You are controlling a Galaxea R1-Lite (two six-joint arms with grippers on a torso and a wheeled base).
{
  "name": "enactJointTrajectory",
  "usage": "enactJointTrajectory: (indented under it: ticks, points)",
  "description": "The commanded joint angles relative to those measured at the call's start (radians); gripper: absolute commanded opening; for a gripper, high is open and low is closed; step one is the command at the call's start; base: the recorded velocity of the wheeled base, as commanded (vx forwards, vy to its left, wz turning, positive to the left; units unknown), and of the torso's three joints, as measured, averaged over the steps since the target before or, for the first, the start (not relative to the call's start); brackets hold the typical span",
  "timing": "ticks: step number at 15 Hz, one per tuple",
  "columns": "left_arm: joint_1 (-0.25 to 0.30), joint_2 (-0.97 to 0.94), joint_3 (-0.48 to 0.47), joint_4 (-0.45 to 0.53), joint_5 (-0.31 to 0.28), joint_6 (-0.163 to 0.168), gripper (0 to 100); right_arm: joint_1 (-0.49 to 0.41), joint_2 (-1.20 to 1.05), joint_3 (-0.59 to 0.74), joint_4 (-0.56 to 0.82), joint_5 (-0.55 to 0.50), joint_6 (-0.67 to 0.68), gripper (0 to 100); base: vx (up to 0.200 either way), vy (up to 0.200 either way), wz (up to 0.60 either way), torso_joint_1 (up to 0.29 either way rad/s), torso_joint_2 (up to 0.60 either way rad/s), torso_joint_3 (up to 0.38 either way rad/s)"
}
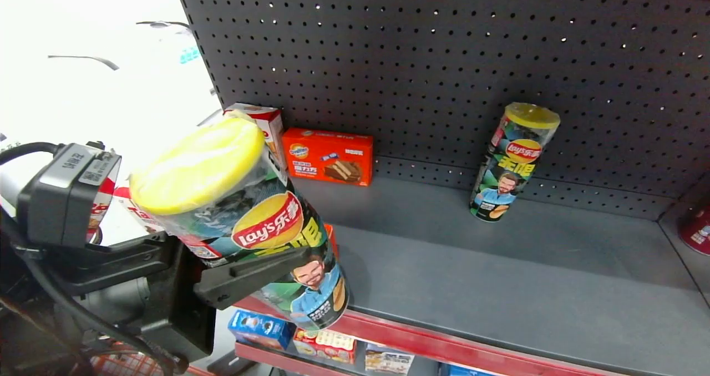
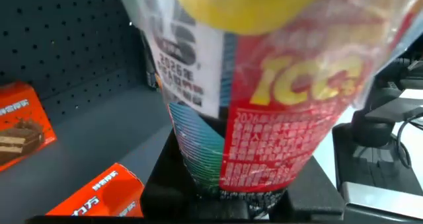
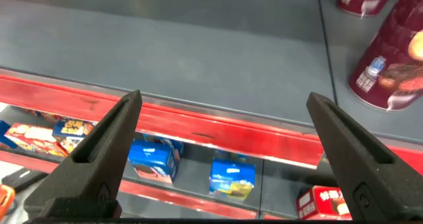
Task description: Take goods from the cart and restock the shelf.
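The left gripper (image 1: 239, 257) clamps 1 chip can (image 1: 222, 198) around its middle, tilted above the front left edge of the shelf (image 1: 499, 287); judged light, stiff yet crushable and slick-wrapped, it wants a gentle mid-body grip, while the right gripper (image 3: 225, 102) hangs open before that shelf's front lip.

chip can (image 1: 260, 226): glossy film | lid (image 1: 197, 165): smooth plastic | shelf (image 1: 499, 276): matt metal | orange box (image 1: 327, 155): glossy card

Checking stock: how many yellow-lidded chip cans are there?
2. One can is held in the left gripper near the shelf's front edge; the other can stands by the pegboard. More may be hidden.
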Motion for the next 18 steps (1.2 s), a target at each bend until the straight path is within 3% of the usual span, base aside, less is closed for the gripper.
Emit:
enactJointTrajectory:
  ticks: [1, 10, 18]
  points:
    - [0.001, 0.002, -0.003, -0.001, 0.001, 0.000, 0, 0.001, 0.001, 0.000, 0.002, 0.000, -0.001, 100, 0.000, 0.000, 0.00, 0.000, 0.00, 0.000]
    - [0.001, 0.002, 0.000, -0.001, 0.004, 0.000, 0, 0.001, 0.001, 0.000, 0.002, 0.000, -0.001, 100, 0.000, 0.000, -0.53, 0.003, 0.00, -0.001]
    - [0.008, -0.001, 0.012, -0.001, 0.004, -0.002, 0, 0.001, 0.001, 0.000, 0.002, 0.000, -0.001, 100, 0.000, 0.000, 0.00, 0.000, 0.00, 0.000]
